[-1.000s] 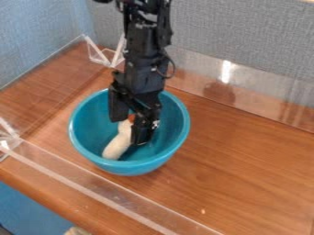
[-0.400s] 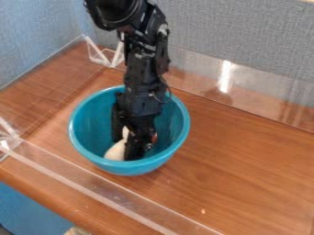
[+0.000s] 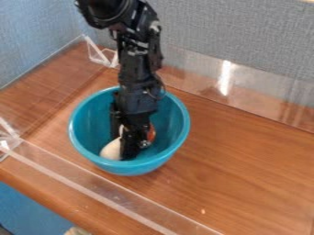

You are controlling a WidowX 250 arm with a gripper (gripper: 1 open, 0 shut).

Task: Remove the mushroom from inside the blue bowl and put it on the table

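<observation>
Lowered deeper into the blue bowl (image 3: 88, 139), fingers (image 3: 130, 140) beside the cream mushroom (image 3: 113, 148); closure unclear.

Black arm near-vertical — end effector (image 3: 131, 139) pointing steeply down, jaws seemingly closed.

We see a glossy turquoise-blue round bowl (image 3: 88, 139), a cream-white toy mushroom stem (image 3: 112, 149), and a reddish-brown wood-grain worktop (image 3: 233, 170).
</observation>
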